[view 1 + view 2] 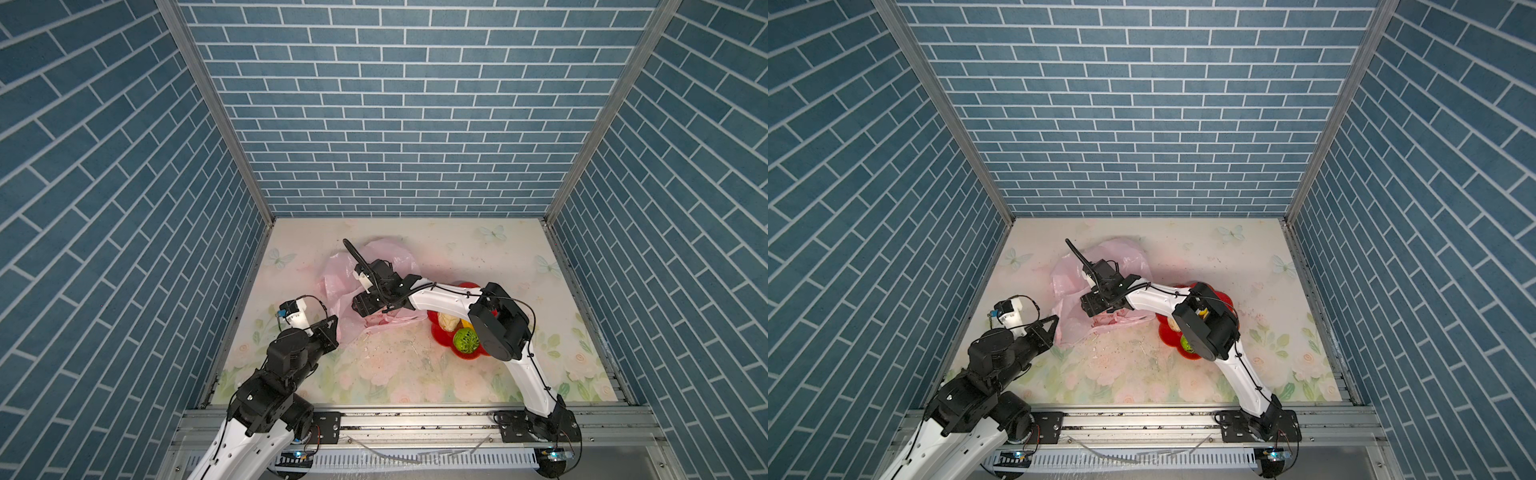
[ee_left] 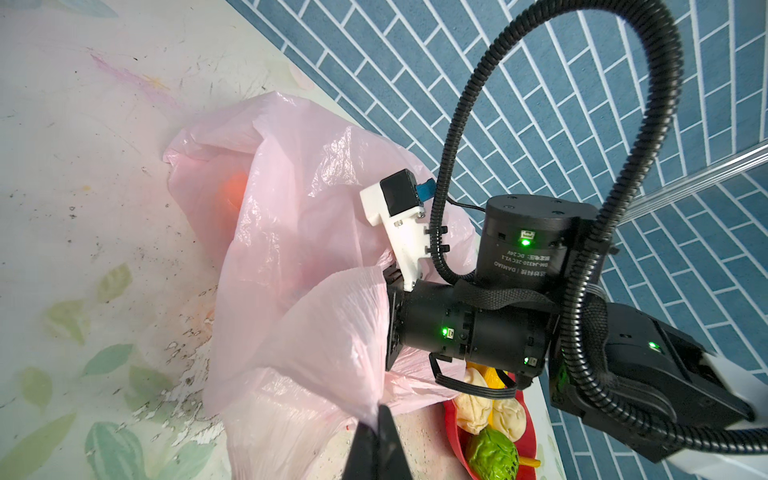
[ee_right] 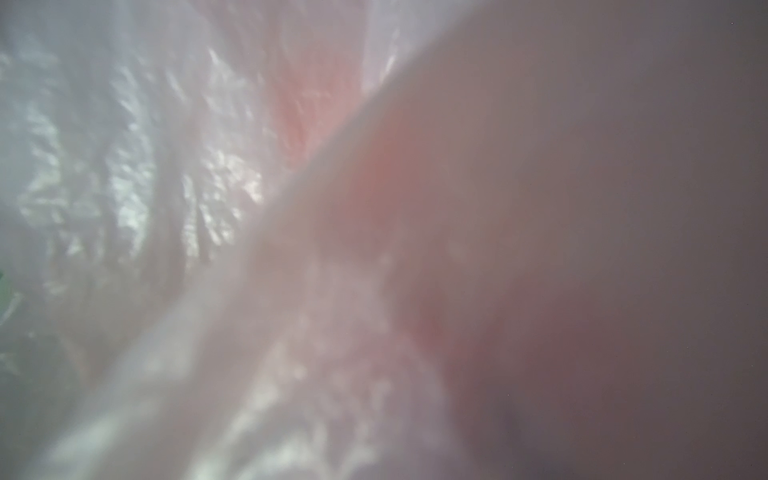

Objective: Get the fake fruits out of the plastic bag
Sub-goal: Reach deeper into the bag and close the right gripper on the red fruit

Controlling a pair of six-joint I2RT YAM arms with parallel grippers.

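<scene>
The left gripper [image 2: 376, 420] is pinched tight on an edge of the plastic bag [image 2: 299, 232]. In both top views the right gripper [image 1: 360, 306] reaches into the bag's mouth, its jaws hidden, so their width cannot be told. The left wrist view shows an orange fruit [image 2: 235, 193] glowing through the film. Cream pieces [image 2: 473, 405] and a green textured ball [image 2: 492, 455] lie in the red dish [image 2: 451, 424]. The right wrist view gives blurred pink film with orange-red patches showing through.

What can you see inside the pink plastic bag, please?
Through the plastic bag one orange-red fruit shows faintly; the right pincer reaches in, tips covered. Crumpled film hides anything else.
</scene>
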